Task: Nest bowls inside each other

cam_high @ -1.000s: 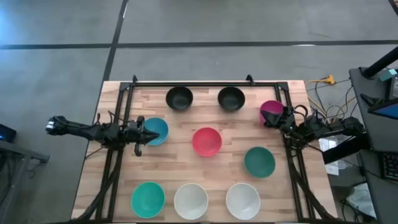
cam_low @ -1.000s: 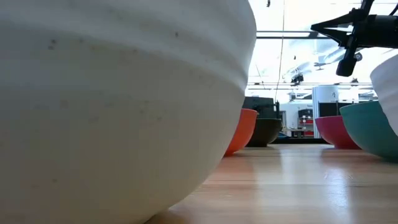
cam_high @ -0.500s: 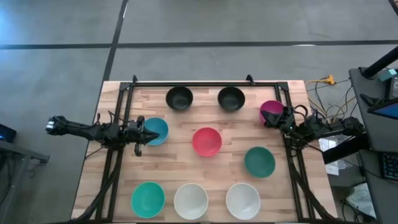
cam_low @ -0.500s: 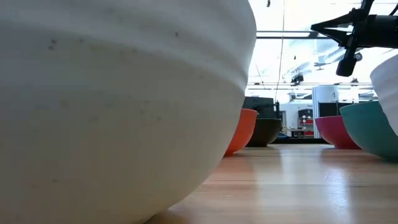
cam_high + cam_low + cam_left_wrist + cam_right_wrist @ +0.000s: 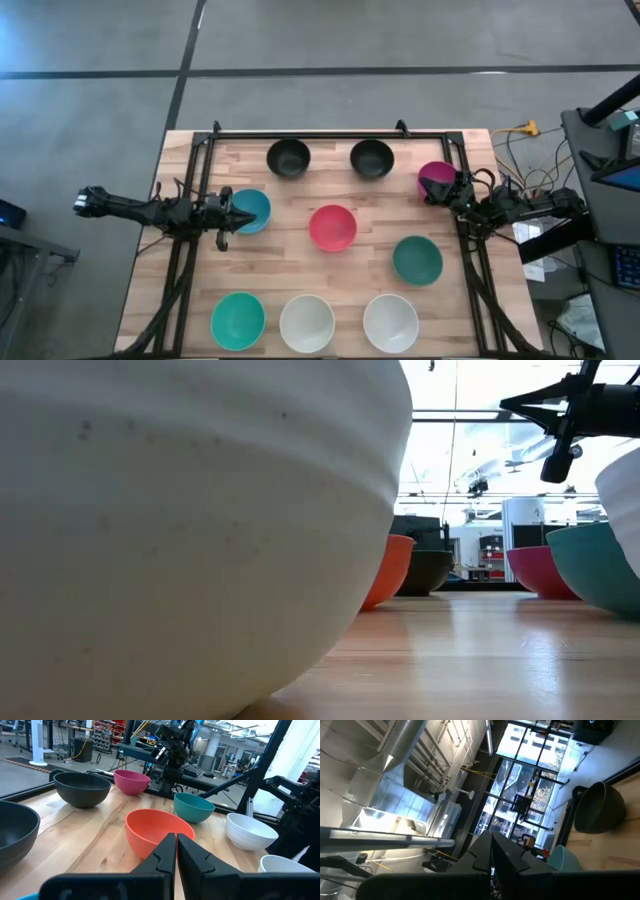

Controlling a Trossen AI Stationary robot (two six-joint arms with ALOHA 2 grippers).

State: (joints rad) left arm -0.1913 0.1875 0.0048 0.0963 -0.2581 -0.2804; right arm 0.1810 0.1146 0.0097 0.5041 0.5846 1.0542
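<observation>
Wooden planks of the worktop point(image 5: 330, 270) carry nine bowls, none nested, with the red bowl point(image 5: 333, 227) at the centre as the reference point. Nearest the front edge, below the red bowl, sit a teal-green bowl point(image 5: 238, 320) and two white bowls point(image 5: 306, 323) point(image 5: 390, 322) in a row. A second teal-green bowl point(image 5: 417, 260) stands just to the red bowl's front right. Level with the red bowl on its left is the blue bowl point(image 5: 252, 210), where the left pincer point(image 5: 236, 214) hovers at the rim, its fingers pressed together and holding nothing. Beyond the red bowl to its right, the magenta bowl point(image 5: 436, 180) sits at the worktop's edge, with the right pincer point(image 5: 448, 189) at its rim, likewise shut tight and empty. Farthest back, two black bowls point(image 5: 289, 158) point(image 5: 372, 158) stand side by side, well apart from the red bowl. From the left wrist camera, the red bowl point(image 5: 157, 831) lies straight ahead of the closed fingers point(image 5: 165, 857).
</observation>
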